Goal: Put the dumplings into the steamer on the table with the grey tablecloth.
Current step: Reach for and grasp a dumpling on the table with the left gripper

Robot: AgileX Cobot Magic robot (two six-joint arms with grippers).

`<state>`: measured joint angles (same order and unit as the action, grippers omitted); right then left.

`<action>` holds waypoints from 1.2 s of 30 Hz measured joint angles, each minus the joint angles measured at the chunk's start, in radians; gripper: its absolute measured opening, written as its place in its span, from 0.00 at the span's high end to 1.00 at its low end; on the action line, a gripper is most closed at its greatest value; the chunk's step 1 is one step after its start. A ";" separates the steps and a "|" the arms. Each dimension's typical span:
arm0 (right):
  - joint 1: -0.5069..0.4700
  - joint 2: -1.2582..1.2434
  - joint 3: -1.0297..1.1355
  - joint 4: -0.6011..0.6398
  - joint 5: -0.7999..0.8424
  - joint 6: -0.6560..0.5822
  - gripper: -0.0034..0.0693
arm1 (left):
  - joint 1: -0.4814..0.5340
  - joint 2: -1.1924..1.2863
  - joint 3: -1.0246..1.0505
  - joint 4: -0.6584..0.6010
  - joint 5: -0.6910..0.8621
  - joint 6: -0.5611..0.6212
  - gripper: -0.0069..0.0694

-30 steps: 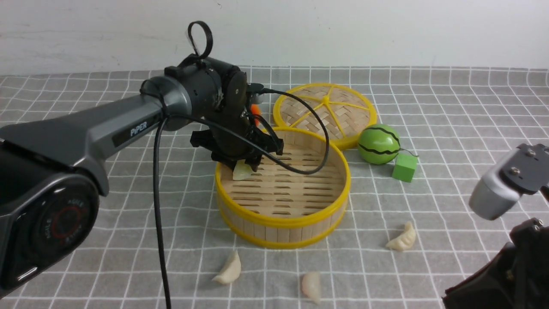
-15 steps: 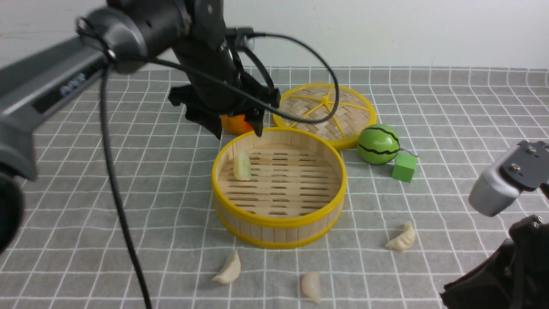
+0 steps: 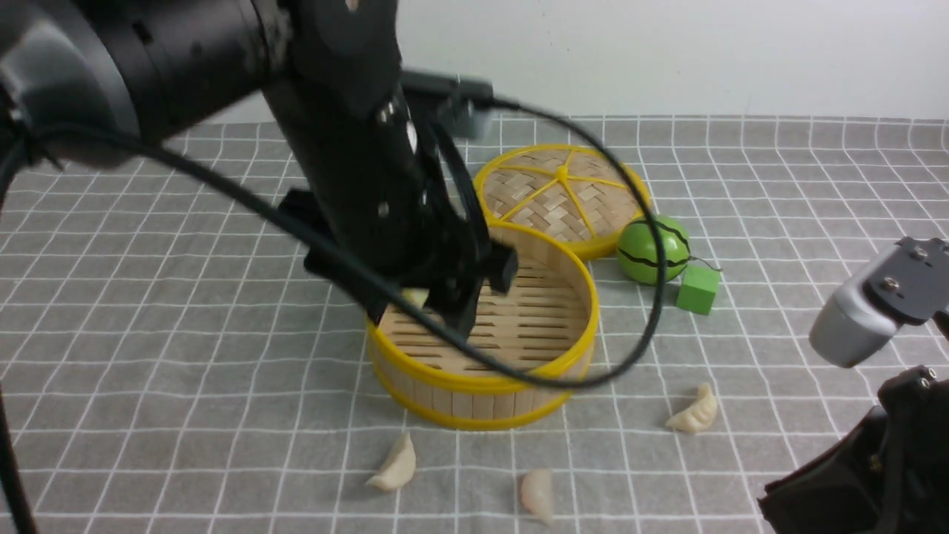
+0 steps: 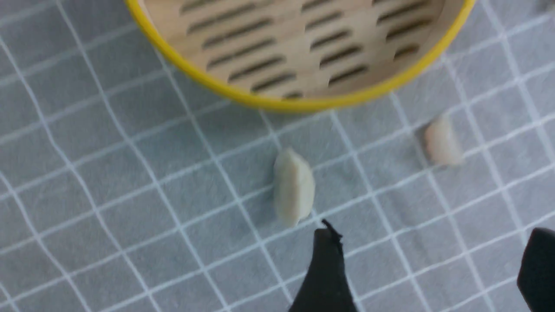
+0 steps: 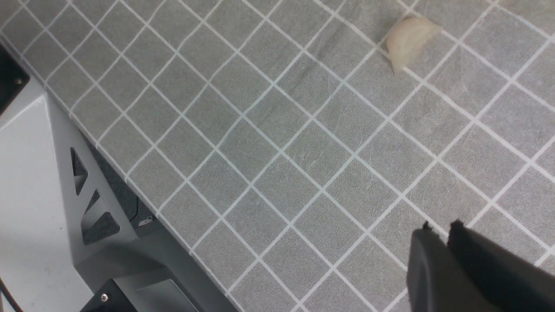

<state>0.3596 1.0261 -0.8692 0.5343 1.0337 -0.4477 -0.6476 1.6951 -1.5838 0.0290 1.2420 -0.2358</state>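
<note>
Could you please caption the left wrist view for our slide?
Open left gripper near a dumpling lying outside the steamer.

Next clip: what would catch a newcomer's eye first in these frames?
The big black left arm fills the front view's upper left, hanging over the yellow-rimmed steamer at centre. Three dumplings lie loose on the grey cloth on the steamer's near side.

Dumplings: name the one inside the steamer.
The whitish crescent dumpling behind the left arm, in the round bamboo steamer; the other three lie on grey checked cloth.
</note>
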 joint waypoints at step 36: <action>0.000 0.000 0.000 0.004 -0.011 0.000 0.83 | -0.006 0.268 0.190 0.068 -0.208 -0.052 0.61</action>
<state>0.3596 1.0261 -0.8692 0.5387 1.0226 -0.4477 -0.6532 1.9628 -1.3937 0.0970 1.0337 -0.2880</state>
